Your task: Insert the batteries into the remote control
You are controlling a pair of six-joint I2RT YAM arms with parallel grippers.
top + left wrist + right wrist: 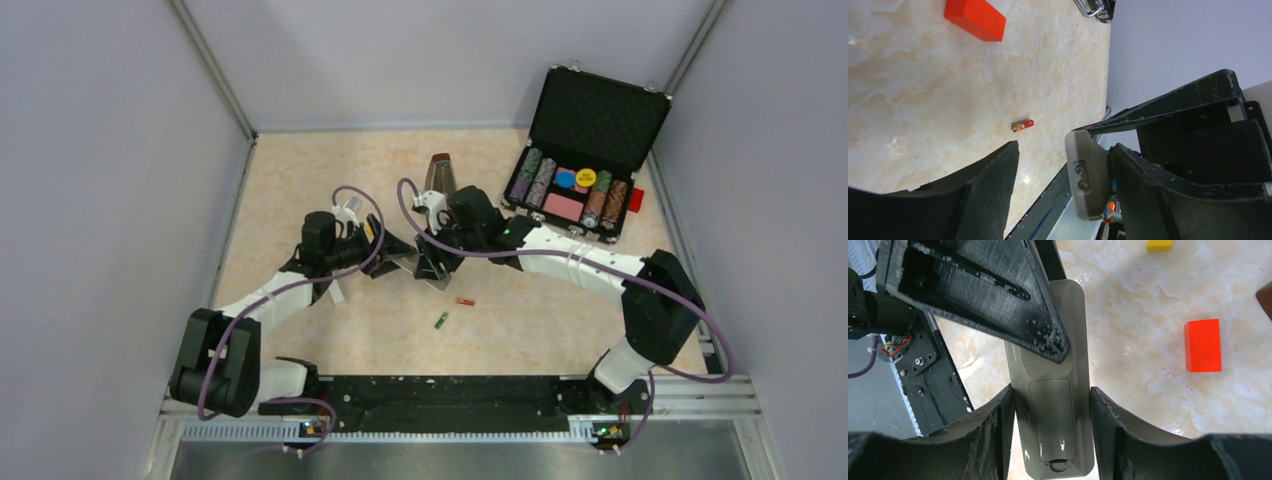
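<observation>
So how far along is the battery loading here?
Early. Done: right gripper clamps the remote control by its sides. In hand: left gripper open around one end, the cover still on. Left: red-orange battery and green battery both lie loose on the table, none loaded.

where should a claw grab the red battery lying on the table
Mid-barrel of the red battery, probably from straight above: it lies flat on the table with nothing touching it, so close across its round sides, not its ends.
</observation>
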